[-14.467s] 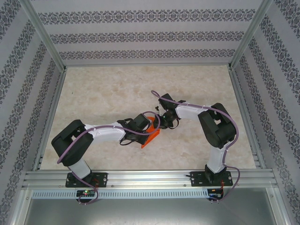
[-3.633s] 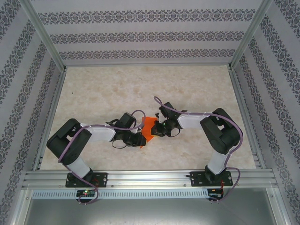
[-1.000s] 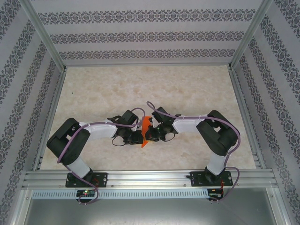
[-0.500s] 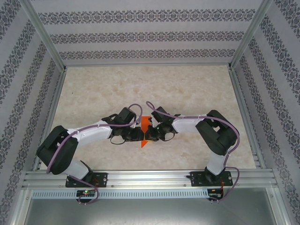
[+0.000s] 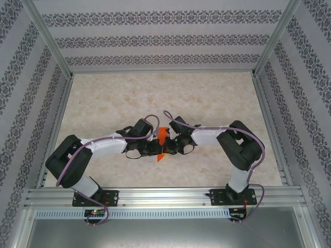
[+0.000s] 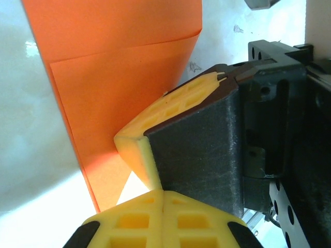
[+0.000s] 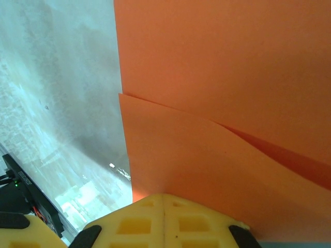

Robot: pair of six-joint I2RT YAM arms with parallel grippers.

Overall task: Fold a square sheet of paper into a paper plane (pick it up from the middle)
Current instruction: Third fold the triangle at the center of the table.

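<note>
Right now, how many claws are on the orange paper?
2. The left claw is shut at the left side of the orange paper, though I cannot tell whether it actually pinches the sheet. The right claw is shut on the paper's right side.

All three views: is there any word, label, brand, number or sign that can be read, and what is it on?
No text can be read in these views.
The orange paper is plain and unmarked.
The walls carry an ornamental pattern, no lettering.
The small boards below the arm bases are too small to read any print.
</note>
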